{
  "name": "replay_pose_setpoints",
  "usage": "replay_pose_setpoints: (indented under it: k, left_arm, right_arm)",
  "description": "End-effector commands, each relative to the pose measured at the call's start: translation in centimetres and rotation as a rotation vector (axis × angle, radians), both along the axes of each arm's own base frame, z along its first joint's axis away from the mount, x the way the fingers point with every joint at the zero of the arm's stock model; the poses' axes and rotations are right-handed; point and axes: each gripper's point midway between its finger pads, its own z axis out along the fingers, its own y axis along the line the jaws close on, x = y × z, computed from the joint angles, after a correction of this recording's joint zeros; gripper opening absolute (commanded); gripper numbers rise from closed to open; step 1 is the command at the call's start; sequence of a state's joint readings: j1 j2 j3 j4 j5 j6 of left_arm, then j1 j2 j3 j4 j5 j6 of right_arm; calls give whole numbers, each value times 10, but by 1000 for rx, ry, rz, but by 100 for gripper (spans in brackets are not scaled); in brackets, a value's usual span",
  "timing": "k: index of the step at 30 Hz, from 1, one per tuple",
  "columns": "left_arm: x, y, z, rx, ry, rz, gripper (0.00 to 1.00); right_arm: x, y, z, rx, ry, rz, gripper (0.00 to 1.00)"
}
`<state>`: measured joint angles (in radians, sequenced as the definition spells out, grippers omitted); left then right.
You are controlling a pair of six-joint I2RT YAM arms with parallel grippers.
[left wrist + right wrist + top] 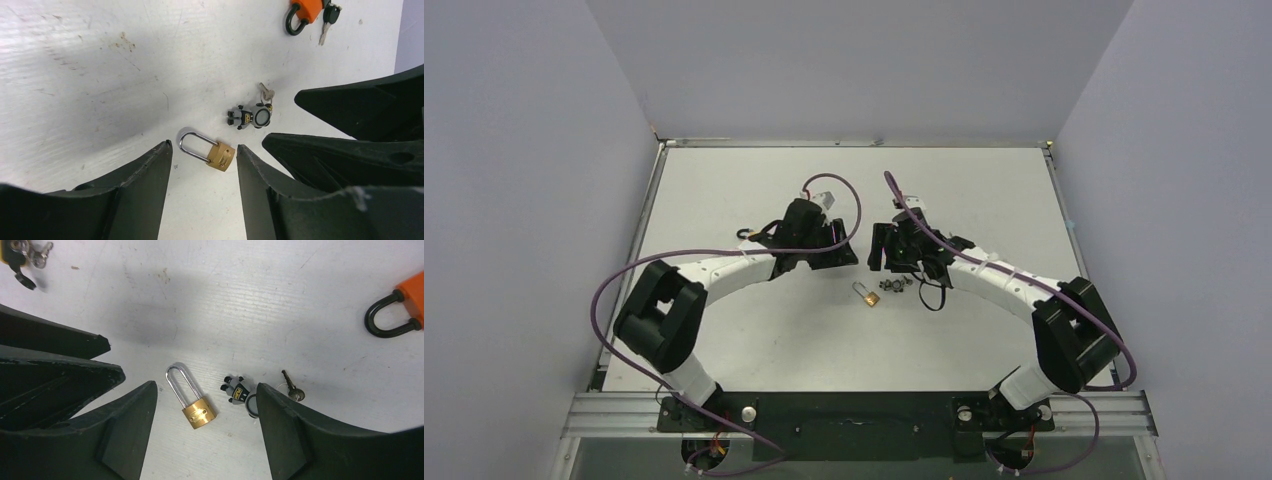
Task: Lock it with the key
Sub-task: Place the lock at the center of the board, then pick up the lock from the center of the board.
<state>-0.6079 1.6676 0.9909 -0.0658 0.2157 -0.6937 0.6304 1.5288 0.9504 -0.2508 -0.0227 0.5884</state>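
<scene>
Centrally on the white table (754, 340) lies the brass padlock (868, 296), flat on its side and free of both claws. From the left wrist view the padlock (215, 154) sits on the surface below the gap of the left gripper (204, 147), whose jaws stand apart with nothing clamped between them. The right gripper (206, 386) likewise hangs over the padlock (197, 410), jaws spread wide and empty. The shackle looks seated in the body, though the angle is too poor to say for sure. Just beside the padlock, apart from it, rests a small keychain figure (250, 117) in black and grey, with the key (266, 93) on its ring pointing away from the lock. In the right wrist view the figure (235, 390) and key (291, 389) lie partly behind the near finger. An orange padlock (400, 307) with a dark shackle sits well apart, near the frame edge, and black-headed keys (330, 17) lie next to it. Overhead, the left gripper (829, 252) and right gripper (889, 250) face each other closely, beyond the brass padlock.
</scene>
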Motion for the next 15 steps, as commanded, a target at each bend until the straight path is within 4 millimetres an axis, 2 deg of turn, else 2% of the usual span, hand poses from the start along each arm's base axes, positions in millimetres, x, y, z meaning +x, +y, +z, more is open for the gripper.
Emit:
replay_pose_setpoints:
  k: [1,4,7,8,9,12,13,15]
  left_arm:
    - [16,21,42,80,-104,69,49]
    - [23,41,62,126,-137,146,50]
    - [38,73,72,186,-167,282,50]
    - [45,91,74,217,-165,345,50]
    - [49,101,75,221,-155,387,50]
    - [71,157,68,254,-110,575,50]
    - [76,167,67,239,-93,621,50]
    - [92,209,63,228,-63,759,50]
  right_arm:
    - [16,4,56,52,-134,-29,68]
    - [17,1,70,59,-165,-38,69]
    - [18,-3,81,59,-187,-49,69]
    - [18,-3,84,62,-195,-52,69]
    - [18,-4,86,64,-197,-53,69]
    - [20,-4,89,71,-202,-52,69]
    - [19,-3,90,76,-199,-46,69]
    - [19,0,90,82,-194,-35,69]
